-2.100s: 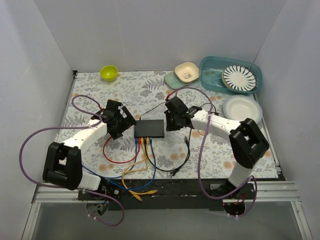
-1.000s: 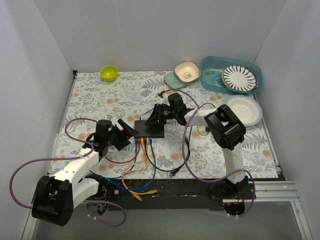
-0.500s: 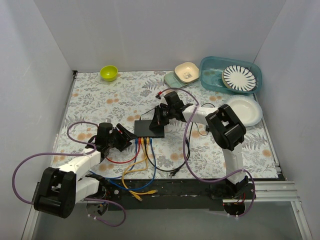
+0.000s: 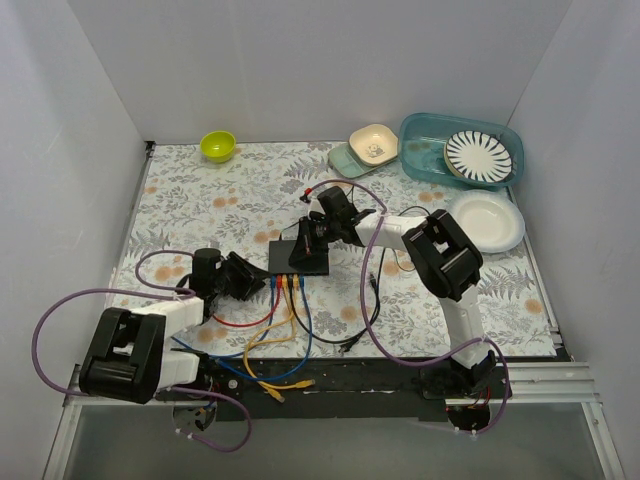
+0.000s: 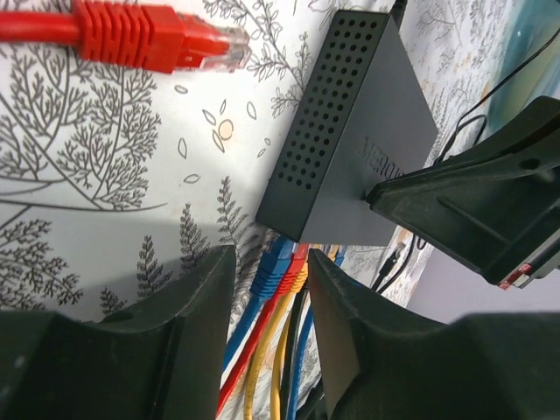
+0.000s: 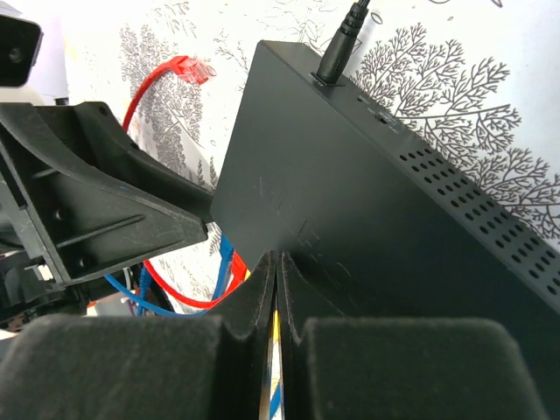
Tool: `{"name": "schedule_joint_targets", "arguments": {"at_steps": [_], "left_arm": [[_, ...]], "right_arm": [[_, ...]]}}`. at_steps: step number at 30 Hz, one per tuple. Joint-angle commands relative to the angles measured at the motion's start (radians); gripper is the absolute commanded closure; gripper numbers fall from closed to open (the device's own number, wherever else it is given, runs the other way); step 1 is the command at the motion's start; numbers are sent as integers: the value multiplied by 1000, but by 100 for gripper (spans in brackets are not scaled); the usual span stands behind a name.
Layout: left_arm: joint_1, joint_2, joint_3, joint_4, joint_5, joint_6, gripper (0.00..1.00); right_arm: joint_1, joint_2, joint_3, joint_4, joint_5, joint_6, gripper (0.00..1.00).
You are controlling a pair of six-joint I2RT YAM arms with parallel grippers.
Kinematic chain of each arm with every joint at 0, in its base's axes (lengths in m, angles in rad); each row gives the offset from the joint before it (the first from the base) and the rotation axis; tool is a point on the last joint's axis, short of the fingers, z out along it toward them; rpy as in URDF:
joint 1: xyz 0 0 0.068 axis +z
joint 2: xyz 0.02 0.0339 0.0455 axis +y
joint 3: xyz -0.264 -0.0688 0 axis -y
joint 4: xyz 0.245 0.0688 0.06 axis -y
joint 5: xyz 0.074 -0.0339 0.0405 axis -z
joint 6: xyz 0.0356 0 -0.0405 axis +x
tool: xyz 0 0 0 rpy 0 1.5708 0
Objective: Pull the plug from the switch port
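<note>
Low left arm [image 4: 170, 310] stretched toward switch [image 4: 303, 255] — jaws parted; right arm [image 4: 400, 228] bent over it — jaws clenched.

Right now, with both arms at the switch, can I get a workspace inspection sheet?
Surface: floral-print table.
Job's things: switch; blue, red and yellow plugs seated in its near edge.
Clutter: green bowl, beige dish, teal tub holding striped plate, white plate.
Grippers: left gripper open, facing the plugs; right gripper shut, tips on switch top.
Cables: loose red plug on table; black lead in switch's far edge.
Surroundings: white walls.
</note>
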Motion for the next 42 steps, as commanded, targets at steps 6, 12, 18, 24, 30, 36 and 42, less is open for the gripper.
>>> {"name": "schedule_joint_targets", "arguments": {"at_steps": [6,12,18,24,30,36,42], "left_arm": [[28,76,-39,228,110,-10,72],[31,107,-93,397,167,-14,73],[31,146,-111,426,175,-4,73],[31,211,-110,477,199,-9,76],[31,245,-110,525,216,-17,75],[33,252,-108,525,188,-41,75],[42,287,-116,580,188,-78,81]], "right_arm": [[-3,39,-4,18,-13,21,94],[-5,47,-3,20,-9,24,94],[-8,55,5,15,-6,24,94],[-9,59,10,9,2,21,94],[-8,58,13,-2,7,15,94],[-8,61,14,-5,8,15,93],[-9,58,7,-3,4,15,93]]}}
